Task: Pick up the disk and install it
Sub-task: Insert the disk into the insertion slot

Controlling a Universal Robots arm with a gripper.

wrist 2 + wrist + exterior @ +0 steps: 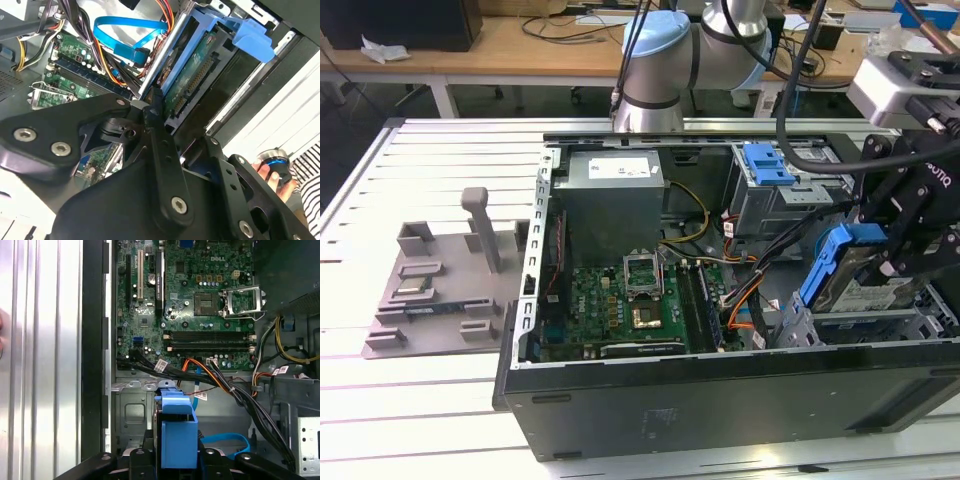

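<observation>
Gripper point(892, 250) jaws clamped on disk point(855, 285). Disk tilted, long axis slanting down toward drive bay point(840, 328) directly beneath, at exterior view's right of computer case point(720, 400).

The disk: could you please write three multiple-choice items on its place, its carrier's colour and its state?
1. Where in the case is the disk? A) the exterior view's left end B) the middle C) over the drive cage at the exterior view's right end
2. Its carrier is: A) blue B) red C) yellow
3. The disk is: A) lying flat B) held tilted by the gripper C) standing upright, unheld
Answers: 1 C, it hangs above the cage; 2 A, blue plastic frames it; 3 B, the gripper clasps it at a slant.
</observation>
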